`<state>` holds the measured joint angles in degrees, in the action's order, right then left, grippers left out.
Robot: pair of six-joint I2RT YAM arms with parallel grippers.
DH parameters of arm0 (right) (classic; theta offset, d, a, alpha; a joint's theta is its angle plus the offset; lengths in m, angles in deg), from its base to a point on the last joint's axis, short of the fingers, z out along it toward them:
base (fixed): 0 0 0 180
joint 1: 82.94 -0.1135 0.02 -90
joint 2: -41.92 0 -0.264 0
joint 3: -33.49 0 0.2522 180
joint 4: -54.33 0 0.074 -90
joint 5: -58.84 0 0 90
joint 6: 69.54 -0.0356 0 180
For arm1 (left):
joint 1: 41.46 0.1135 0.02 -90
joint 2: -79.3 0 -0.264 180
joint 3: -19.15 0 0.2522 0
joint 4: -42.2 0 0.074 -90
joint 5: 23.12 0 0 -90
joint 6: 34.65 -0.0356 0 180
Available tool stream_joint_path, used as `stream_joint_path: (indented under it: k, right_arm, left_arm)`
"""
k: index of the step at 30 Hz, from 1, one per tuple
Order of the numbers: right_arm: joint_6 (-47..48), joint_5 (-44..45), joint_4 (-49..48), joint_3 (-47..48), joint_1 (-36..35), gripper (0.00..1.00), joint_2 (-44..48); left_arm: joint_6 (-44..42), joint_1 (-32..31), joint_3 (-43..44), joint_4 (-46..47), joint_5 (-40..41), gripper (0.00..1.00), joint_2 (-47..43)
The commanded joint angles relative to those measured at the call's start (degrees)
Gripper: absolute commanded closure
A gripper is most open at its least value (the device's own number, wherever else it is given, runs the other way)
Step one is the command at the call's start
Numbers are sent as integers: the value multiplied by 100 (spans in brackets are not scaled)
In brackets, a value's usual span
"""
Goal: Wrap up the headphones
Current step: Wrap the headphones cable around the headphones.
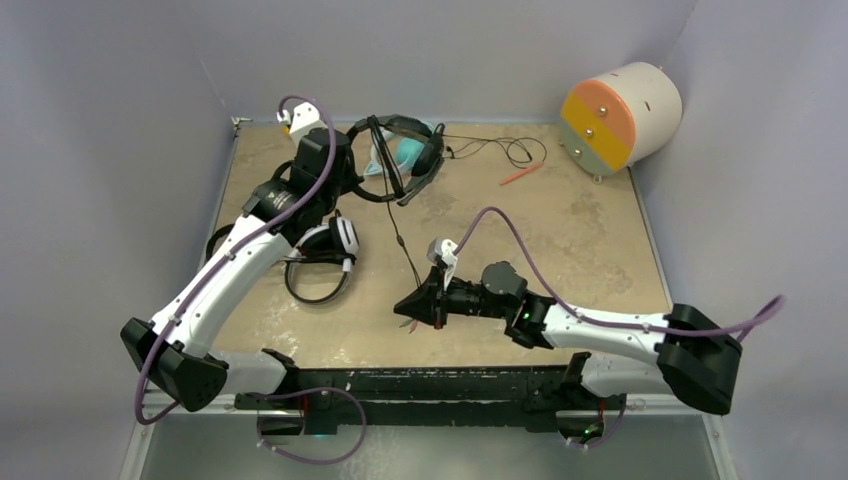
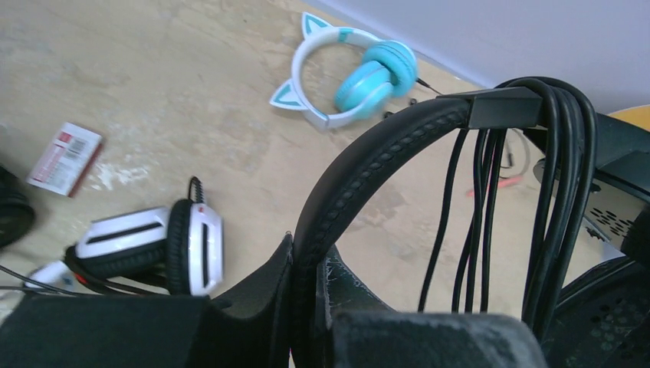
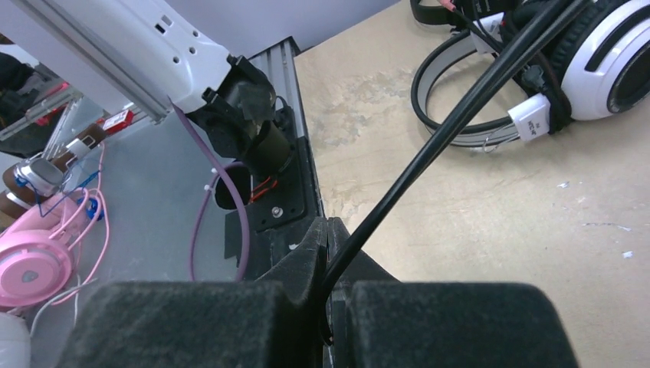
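Black headset (image 1: 395, 165): at the far side of the table (image 1: 570, 250), held by its padded band; several loops of cable hanging over one end of the band.
Left gripper (image 2: 310, 299): clamped tight on the black headset's band.
Right gripper (image 3: 326, 257): pinched together on the thin black cable (image 3: 429, 146), near the middle of the table's near half.
Cable run: taut, from the black headset down across the tabletop to the right gripper.
Teal headset (image 2: 352, 73): flat on the table just behind the black one, near the back wall; white band with cat ears.
White-and-black headset (image 1: 335, 245): lying on the left half, partly under the left arm's forearm; behind the taut cable in the right wrist view.
Fourth headset (image 3: 429, 15): black band with a touch of red, just beyond the white-and-black one, mostly cut off by the frame edge.
Red stick (image 1: 521, 175): far middle of the table, beside a loose tangle of thin black cable.
Packet (image 2: 65, 157): small, red and white, flat on the table, apart from the white-and-black headset.
Drum (image 1: 620, 115): white cylinder on its side by the far right corner, orange-and-green face toward the table; closed, contents impossible to tell.
Pink headset (image 3: 31, 261): off the table, on the grey surface beyond the near edge, pink cord looped beside it.
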<state>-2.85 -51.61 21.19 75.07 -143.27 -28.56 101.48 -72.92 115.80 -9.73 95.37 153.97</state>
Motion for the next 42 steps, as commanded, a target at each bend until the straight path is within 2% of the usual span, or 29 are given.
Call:
stream_joint_path:
  k: [1, 9, 14, 16, 19, 22, 27, 31, 34, 37, 42]
  right_arm:
    - [447, 153, 1797, 669, -48, 100, 554]
    - [817, -461, 4210, 2459, -42, 100, 627]
    - [935, 516, 5423, 3263, -2, 100, 506]
    - [1073, 744, 5792, 3613, 62, 100, 372]
    - [1193, 881, 6350, 4157, 239, 100, 143]
    - [1331, 776, 6663, 4421, 723, 100, 96]
    - [1809, 564, 7227, 4676, 1374, 99, 144]
    - [2180, 1010, 7557, 4712, 1491, 96, 33]
    - [2302, 1378, 7588, 4562, 1674, 97, -66]
    - [2310, 1087, 7418, 4316, 2079, 97, -176]
    - [2207, 407, 7055, 3982, 2684, 90, -386]
  left_arm:
    - [-1018, 47, -269, 808, 507, 100, -102]
    - [-1863, -34, -797, 944, 888, 100, 232]
    - [-2680, -724, -1282, 1425, 1439, 100, 233]
    - [-3042, -856, -1591, 1739, 1381, 100, 82]
    - [-3442, -913, -1933, 1916, 1037, 100, -148]
    - [-3871, -932, -2236, 1968, 646, 100, -355]
    - [-4451, -938, -2467, 1541, -344, 100, -679]
    - [-4802, -941, -2296, 947, -1263, 100, -709]
    - [-5040, -942, -2107, 521, -2065, 100, -658]
    - [-5209, -945, -1935, 160, -2720, 100, -553]
    - [-5152, -941, -1832, 78, -2788, 100, -489]
